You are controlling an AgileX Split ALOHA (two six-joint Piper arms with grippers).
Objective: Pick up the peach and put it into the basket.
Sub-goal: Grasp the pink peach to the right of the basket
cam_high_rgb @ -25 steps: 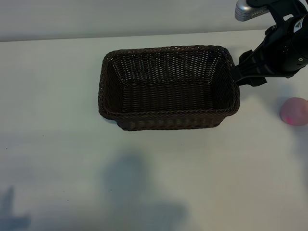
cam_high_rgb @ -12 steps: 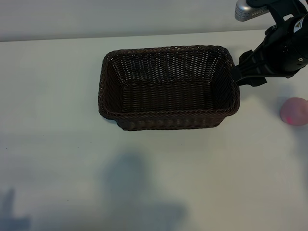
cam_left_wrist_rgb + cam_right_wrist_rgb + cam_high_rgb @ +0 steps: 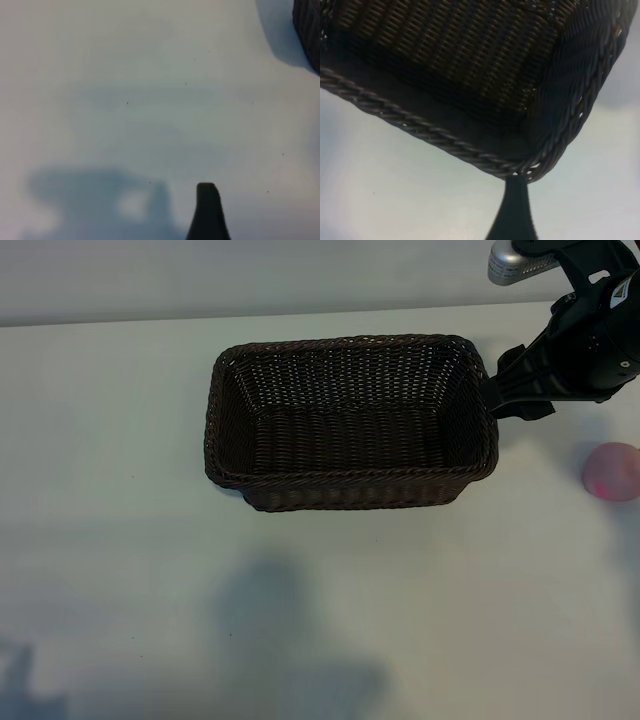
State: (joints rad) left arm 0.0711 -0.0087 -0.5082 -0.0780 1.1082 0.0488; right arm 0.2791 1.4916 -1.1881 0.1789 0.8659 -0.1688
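Wicker basket [image 3: 350, 425] sits empty; the peach [image 3: 612, 471] lies untouched on the worktop [image 3: 120, 540]. Right gripper [image 3: 512, 383] hovers beside the basket, fingers closed, nothing held; everything remains.

No text, label, brand, number or sign can be read anywhere in these views. The right arm [image 3: 585, 335], at the far right corner of the table, carries small pale marks on its dark housing, but they are too small to make out as letters or symbols. The basket [image 3: 350, 420] and the peach [image 3: 612, 471] bear no markings, and the wrist views show only plain surfaces and wicker weave.
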